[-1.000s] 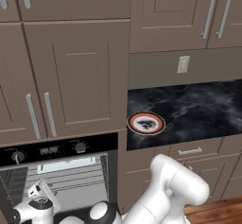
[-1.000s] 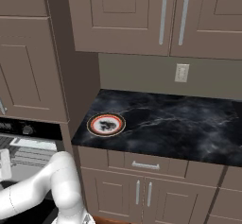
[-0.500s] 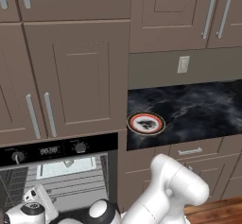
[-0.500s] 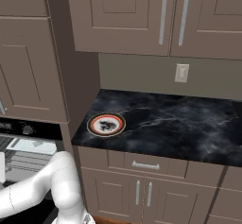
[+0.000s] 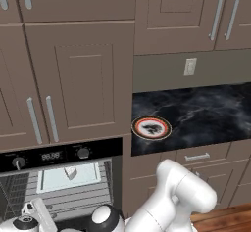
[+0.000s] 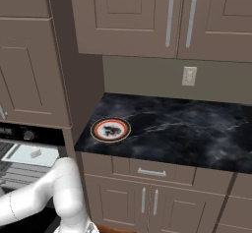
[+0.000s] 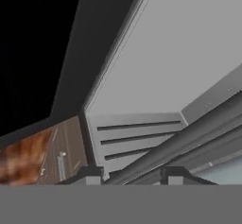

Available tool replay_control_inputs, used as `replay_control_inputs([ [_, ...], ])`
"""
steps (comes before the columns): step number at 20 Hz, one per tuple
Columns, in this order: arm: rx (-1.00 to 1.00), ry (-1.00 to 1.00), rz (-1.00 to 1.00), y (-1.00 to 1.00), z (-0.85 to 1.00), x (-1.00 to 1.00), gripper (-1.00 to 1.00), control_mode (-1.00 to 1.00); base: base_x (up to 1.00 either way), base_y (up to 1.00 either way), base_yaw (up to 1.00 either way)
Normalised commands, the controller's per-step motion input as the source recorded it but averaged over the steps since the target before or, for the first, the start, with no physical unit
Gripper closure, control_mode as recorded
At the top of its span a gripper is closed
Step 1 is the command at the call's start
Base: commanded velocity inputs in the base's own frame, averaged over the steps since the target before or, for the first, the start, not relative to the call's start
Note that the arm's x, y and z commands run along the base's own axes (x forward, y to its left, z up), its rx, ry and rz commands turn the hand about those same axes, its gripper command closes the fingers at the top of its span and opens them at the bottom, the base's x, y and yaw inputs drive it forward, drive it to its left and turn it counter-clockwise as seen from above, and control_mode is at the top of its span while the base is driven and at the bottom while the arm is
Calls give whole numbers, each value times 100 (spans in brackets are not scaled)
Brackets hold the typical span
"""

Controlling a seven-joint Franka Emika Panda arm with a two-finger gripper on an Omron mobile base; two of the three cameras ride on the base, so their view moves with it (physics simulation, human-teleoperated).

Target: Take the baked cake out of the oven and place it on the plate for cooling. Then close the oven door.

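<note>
The oven stands open at the lower left, its grey racked inside showing. The baked cake is a small pale wedge on a pale tray on the rack; it also lies at the left edge of the right base view. The plate sits bare on the dark counter's left end. In the hand view my gripper is open at the oven rack, with the two fingertips wide apart. The door panel itself lies below the base views.
My white arm reaches from the lower right across to the oven's front. Brown cabinet doors hang above the oven, and drawers sit under the marbled counter. A wall outlet is behind the counter.
My hand has sunk lower toward the bottom left corner of the left base view, sliding the rack, tray and cake forward out of the oven. The jaws keep the same width.
</note>
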Motion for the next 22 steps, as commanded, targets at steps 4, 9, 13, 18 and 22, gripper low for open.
replay_control_inputs([
  [4,-18,4,-9,31,-82,-65,100,-100,0,0,0],
  [9,-18,5,-8,30,-83,-63,100,-100,0,0,0],
  [13,-19,7,-8,31,-84,-59,100,-100,0,0,0],
  [18,-19,9,-9,30,-84,-54,100,-100,0,0,0],
  [22,-20,10,-10,29,-84,-47,100,-100,0,0,0],
])
